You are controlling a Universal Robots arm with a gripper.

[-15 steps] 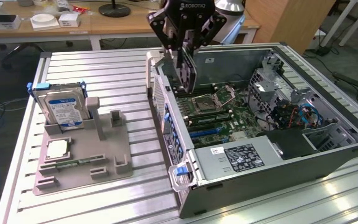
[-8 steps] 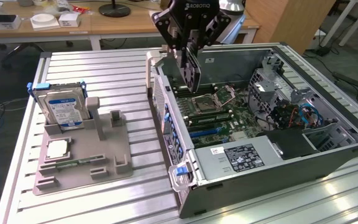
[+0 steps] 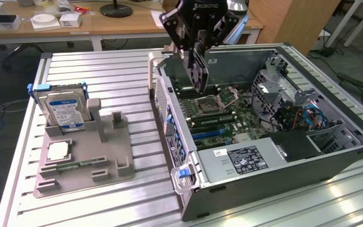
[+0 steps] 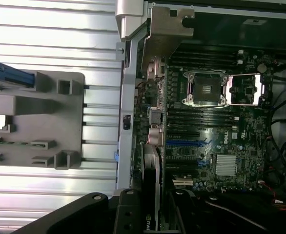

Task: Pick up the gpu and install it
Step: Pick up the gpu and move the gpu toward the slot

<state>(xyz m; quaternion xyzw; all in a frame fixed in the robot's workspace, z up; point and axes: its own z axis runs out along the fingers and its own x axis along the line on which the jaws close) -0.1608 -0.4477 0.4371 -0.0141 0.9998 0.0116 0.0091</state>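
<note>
Aloft, thin flat black gpu (image 3: 199, 75)

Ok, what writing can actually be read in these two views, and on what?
"ROBOTIQ": on the gripper, which is closed on the gpu.
"DELL": sideways on the motherboard.
Too small to read: hard drive label, power supply label, white sticker beside it.

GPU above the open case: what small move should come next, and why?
Likely nudge it toward the blue expansion slots before lowering: the gripper holds the gpu upright above the motherboard, seemingly off to one side of those slots.
</note>
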